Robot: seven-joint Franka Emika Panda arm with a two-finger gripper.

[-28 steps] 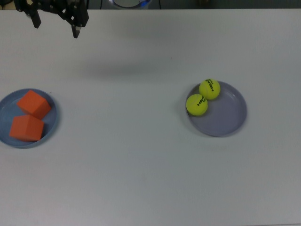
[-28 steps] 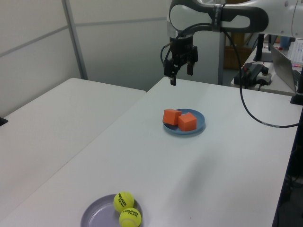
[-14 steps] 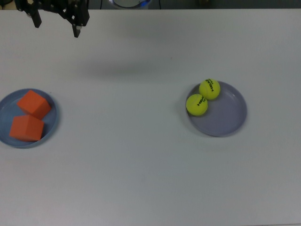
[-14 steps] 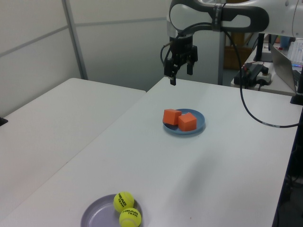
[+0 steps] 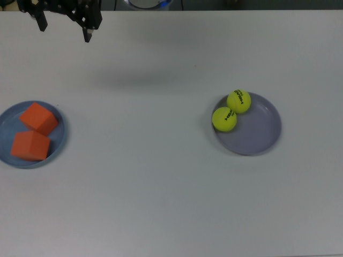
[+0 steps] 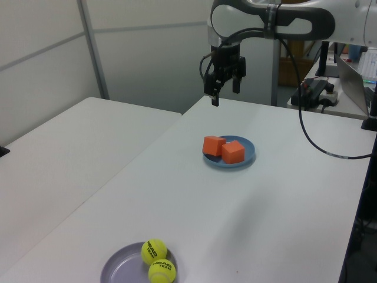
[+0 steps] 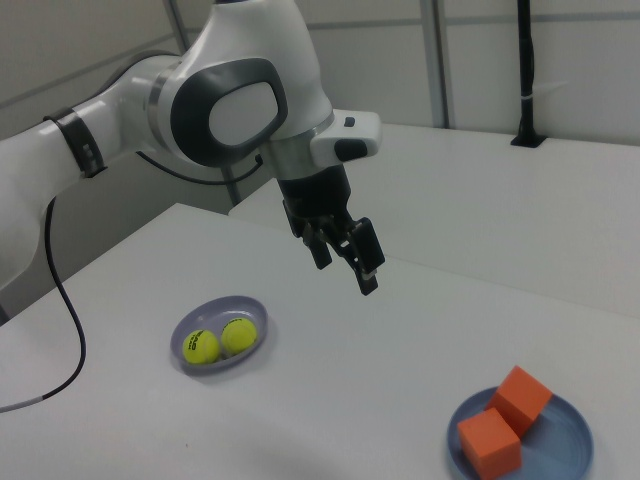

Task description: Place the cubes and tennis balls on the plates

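Our fingers (image 7: 369,258) are spread and empty, gripper (image 7: 345,262) raised above the table (image 5: 161,187). Below and just beside them, both cubes (image 6: 224,148) rest touching on the blue plate (image 6: 248,157); well apart, both balls (image 5: 231,110) sit on the lavender plate (image 5: 260,134).

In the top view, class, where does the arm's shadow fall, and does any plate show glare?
Top view: a soft, blurred shadow lies on the table between the gripper and the lavender plate; neither that plate nor the blue plate shows glare.
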